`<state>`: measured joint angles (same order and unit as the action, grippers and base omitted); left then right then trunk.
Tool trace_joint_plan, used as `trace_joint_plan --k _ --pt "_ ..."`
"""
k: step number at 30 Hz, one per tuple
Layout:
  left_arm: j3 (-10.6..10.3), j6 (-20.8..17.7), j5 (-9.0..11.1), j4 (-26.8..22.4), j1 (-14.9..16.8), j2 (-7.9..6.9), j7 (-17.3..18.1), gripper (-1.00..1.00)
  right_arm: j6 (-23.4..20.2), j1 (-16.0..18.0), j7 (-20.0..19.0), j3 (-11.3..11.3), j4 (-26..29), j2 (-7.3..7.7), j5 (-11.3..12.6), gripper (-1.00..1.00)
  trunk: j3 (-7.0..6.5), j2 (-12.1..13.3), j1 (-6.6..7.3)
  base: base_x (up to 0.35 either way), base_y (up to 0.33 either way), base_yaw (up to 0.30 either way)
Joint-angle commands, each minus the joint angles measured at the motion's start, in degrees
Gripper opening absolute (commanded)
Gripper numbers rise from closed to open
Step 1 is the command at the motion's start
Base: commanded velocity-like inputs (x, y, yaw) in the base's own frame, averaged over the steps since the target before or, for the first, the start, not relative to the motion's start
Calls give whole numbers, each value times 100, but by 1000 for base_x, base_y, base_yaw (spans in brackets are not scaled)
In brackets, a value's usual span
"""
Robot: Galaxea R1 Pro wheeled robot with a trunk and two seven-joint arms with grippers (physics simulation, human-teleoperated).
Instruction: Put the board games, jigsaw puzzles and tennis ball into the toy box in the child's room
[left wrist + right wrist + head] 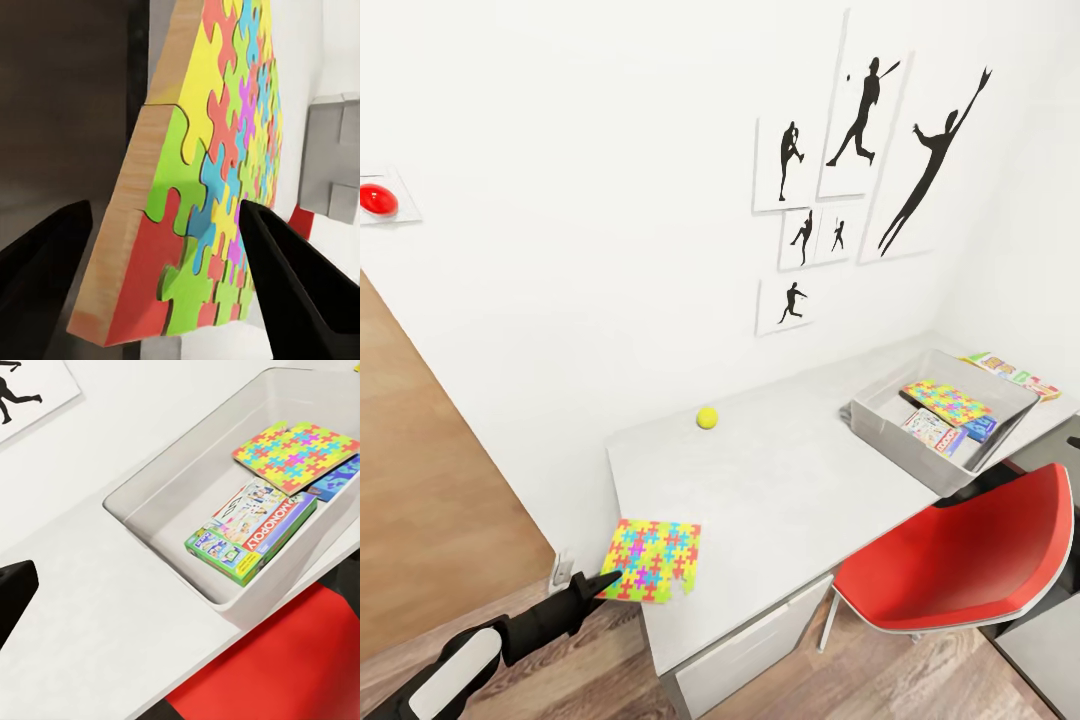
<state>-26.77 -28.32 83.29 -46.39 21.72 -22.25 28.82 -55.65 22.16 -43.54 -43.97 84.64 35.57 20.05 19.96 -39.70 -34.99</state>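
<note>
A jigsaw puzzle (651, 558) lies flat on the near left corner of the table (790, 490). My left gripper (607, 580) is open, its fingers (292, 285) straddling the jigsaw puzzle's (217, 150) edge, one above its face and one off its side. The tennis ball (707, 418) rests near the wall. The toy box (880, 420) stands at the right and holds a second jigsaw (296, 456), the Monopoly board game (251, 536) and a blue board game (341, 480). A third board game (1015, 374) lies behind the box. My right gripper (962, 493) hovers open beside the toy box, one fingertip (15, 592) showing.
A red chair (960, 565) is tucked against the table's front edge below the toy box. White cabinet doors (755, 650) sit under the tabletop. Black silhouette pictures (860, 170) hang on the wall. Wooden floor (440, 480) stretches to the left.
</note>
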Motion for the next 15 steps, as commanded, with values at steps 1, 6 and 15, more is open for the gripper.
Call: trace_joint_plan --k 1,6,15 --pt "-19 2 3 7 6 -7 3 -100 -25 7 -33 -6 0 1 -19 100 8 -6 -1 0 0 0" --pt "-19 2 3 0 7 -7 7 -100 -25 7 -36 -6 0 2 -19 100 8 -6 -1 0 0 0" --pt "-1 2 3 -532 8 -10 9 -100 -25 7 -37 -6 0 43 -19 100 8 -6 -1 0 0 0"
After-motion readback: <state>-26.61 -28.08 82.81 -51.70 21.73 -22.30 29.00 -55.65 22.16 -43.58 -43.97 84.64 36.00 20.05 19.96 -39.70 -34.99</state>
